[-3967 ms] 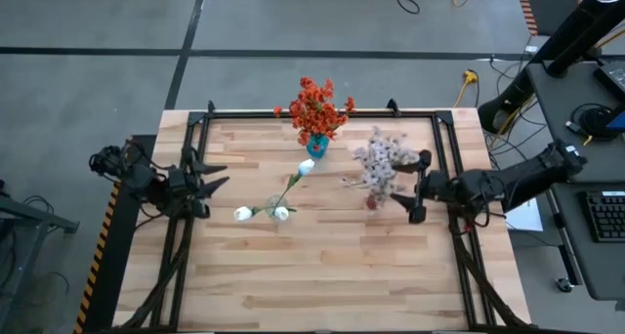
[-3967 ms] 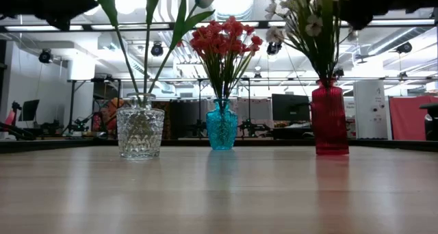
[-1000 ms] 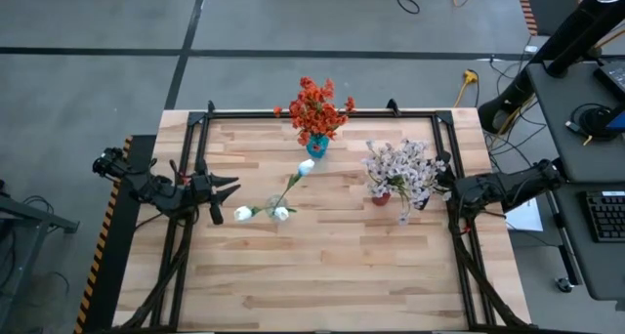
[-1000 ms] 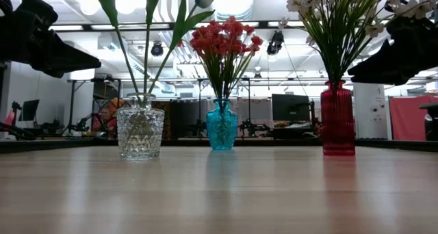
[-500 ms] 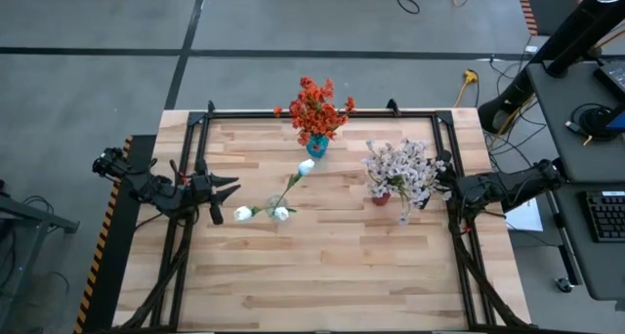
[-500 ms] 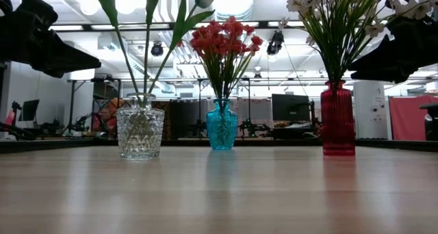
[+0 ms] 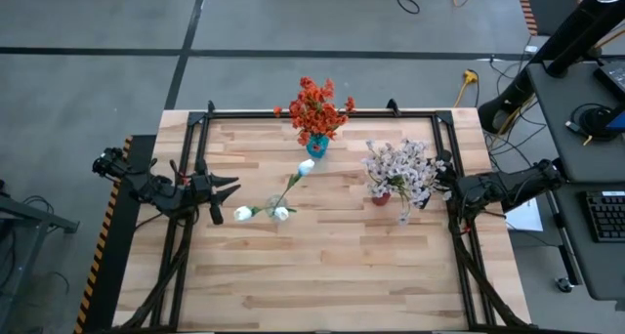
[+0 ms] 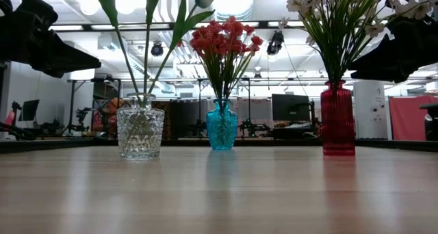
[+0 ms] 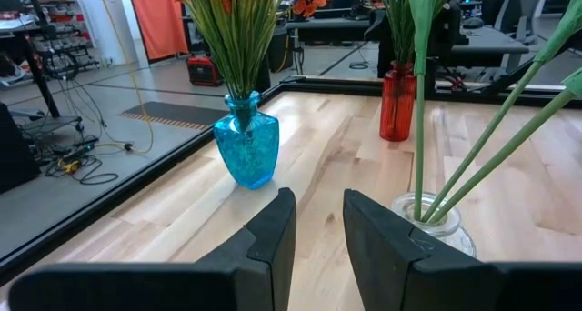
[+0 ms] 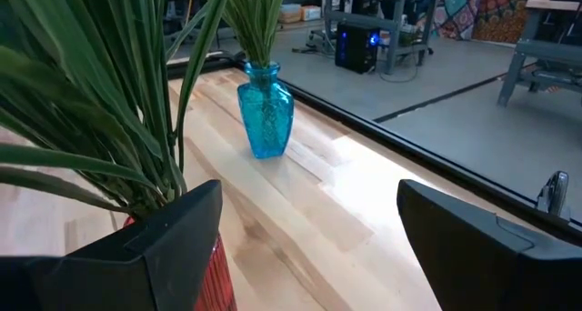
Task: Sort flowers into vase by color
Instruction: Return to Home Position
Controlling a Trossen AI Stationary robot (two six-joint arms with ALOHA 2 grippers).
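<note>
Three vases stand on their bases on the wooden table. The blue vase (image 7: 315, 145) at the far middle holds orange-red flowers (image 7: 314, 106) by their stems. The clear glass vase (image 8: 140, 131) holds white tulip buds (image 7: 306, 166) on long green stems. The red vase (image 8: 337, 118) holds pale pink-white flowers (image 7: 398, 170). My left gripper (image 9: 318, 229) waits at the table's left edge, its fingers a little apart with nothing between them. My right gripper (image 10: 309, 256) waits wide open at the right edge, just beside the red vase, touching nothing.
A black metal frame (image 7: 322, 114) runs around the table top. Bare wood (image 7: 322, 275) fills the near half of the table. Desks, screens and cables stand in the room beyond the table.
</note>
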